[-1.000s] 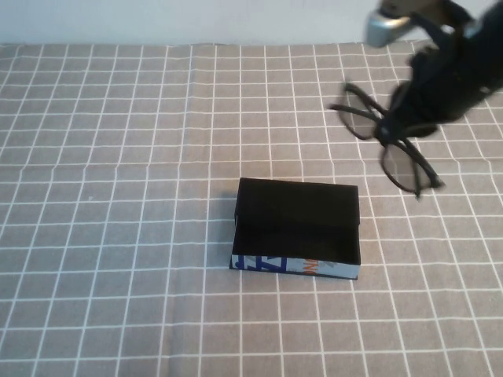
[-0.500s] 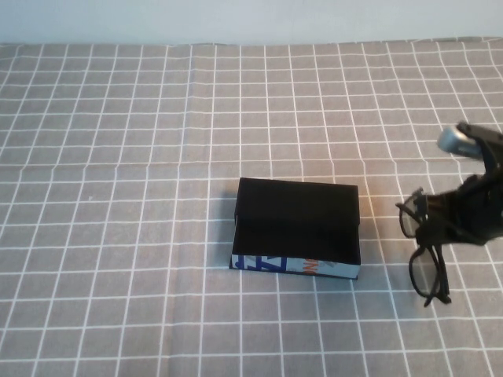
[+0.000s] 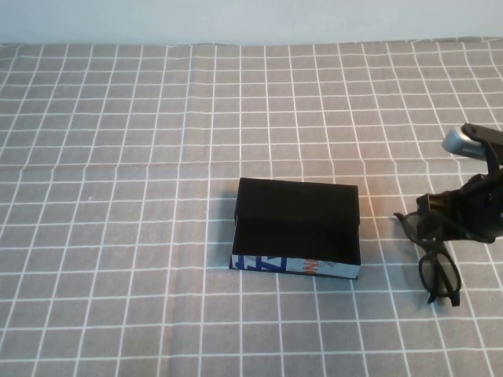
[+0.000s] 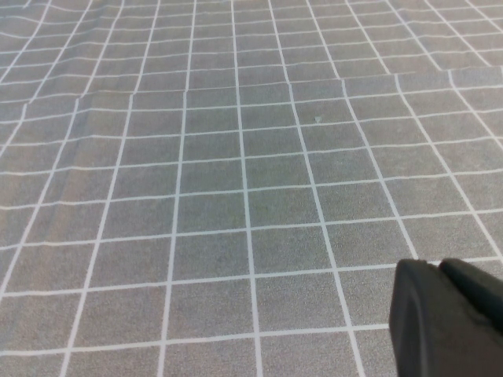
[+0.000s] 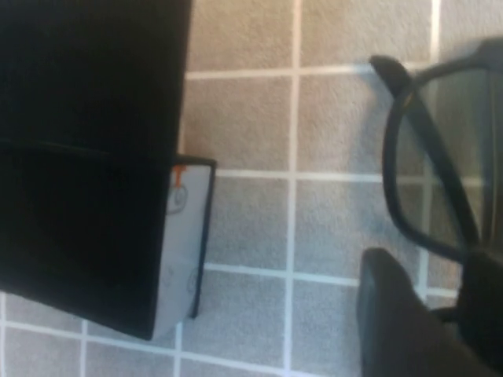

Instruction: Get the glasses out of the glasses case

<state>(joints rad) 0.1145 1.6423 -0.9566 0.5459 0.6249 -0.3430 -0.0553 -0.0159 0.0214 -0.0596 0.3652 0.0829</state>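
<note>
The glasses case (image 3: 297,228) lies open at the middle of the table, black inside, its white-blue front facing me; it also shows in the right wrist view (image 5: 86,157). The black glasses (image 3: 438,271) are out of the case, to its right, low over the cloth. My right gripper (image 3: 431,217) is open at the glasses near their upper part; in the right wrist view the gripper (image 5: 432,271) has the frame (image 5: 391,181) between its fingers. My left gripper (image 4: 448,310) is shut and empty over bare cloth, and is out of the high view.
The table is covered by a grey cloth with a white grid (image 3: 118,157). The right arm (image 3: 475,188) reaches in from the right edge.
My right gripper carried the glasses from high at the back right down to the cloth right of the case. In the last half second they sank a little lower.
</note>
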